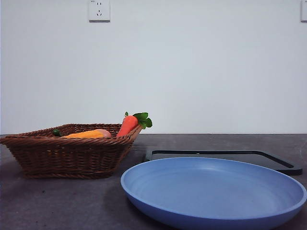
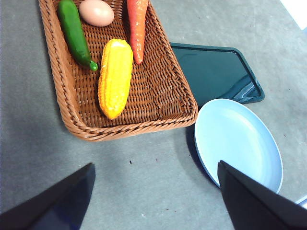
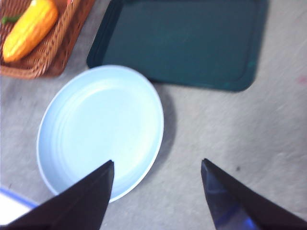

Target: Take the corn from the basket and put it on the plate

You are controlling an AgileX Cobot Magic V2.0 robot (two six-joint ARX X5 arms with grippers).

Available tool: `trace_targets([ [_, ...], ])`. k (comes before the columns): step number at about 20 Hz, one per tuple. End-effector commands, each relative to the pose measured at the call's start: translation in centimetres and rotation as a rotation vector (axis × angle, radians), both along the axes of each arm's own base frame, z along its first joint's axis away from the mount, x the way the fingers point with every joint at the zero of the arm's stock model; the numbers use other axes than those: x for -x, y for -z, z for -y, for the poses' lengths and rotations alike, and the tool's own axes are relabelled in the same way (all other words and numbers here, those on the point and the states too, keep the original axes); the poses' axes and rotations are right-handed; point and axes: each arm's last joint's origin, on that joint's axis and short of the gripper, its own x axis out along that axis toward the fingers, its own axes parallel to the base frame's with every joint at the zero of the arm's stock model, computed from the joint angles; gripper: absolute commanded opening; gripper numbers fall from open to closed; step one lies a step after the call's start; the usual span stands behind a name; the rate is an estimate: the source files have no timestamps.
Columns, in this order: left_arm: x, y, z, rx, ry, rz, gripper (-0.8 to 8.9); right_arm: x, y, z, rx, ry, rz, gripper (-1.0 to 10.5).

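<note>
The corn (image 2: 115, 76) is a yellow-orange cob lying flat inside the brown wicker basket (image 2: 72, 120), between a green pepper and a carrot; the front view shows only its top (image 1: 86, 134) above the basket rim (image 1: 67, 153), and the right wrist view catches it at a corner (image 3: 29, 28). The light-blue plate (image 1: 216, 191) (image 2: 237, 141) (image 3: 96, 129) sits empty beside the basket. My left gripper (image 2: 156, 189) hovers open above the table short of the basket. Open too, my right gripper (image 3: 157, 177) hangs high over the plate's edge. Neither holds anything.
A carrot (image 2: 136, 28) with green leaves (image 1: 142, 120), a green pepper (image 2: 74, 33) and a pinkish egg (image 2: 96, 12) share the basket. A black rectangular tray (image 1: 268, 160) (image 2: 216, 72) (image 3: 182, 43) lies behind the plate. A white wall with an outlet (image 1: 99, 9) backs the table.
</note>
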Motion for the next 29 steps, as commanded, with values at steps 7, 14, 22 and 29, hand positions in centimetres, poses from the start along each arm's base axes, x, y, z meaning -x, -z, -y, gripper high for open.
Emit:
trace_targets([
  [7,-0.2,-0.5,0.0,0.004,0.003,0.019,4.16,-5.8,2.4,-1.8,-0.001,-0.074,-0.155,3.0],
  [14,-0.2,-0.5,0.0,0.005,0.003,0.019,4.16,-10.2,7.1,-4.0,0.026,-0.137,-0.302,2.8],
  [22,-0.2,-0.5,0.0,0.005,0.003,0.019,4.16,-12.0,10.6,-6.0,0.052,-0.199,-0.384,2.1],
  [29,-0.4,-0.4,0.0,0.004,0.004,0.009,4.16,-12.4,11.3,-6.1,0.054,-0.200,-0.394,0.0],
])
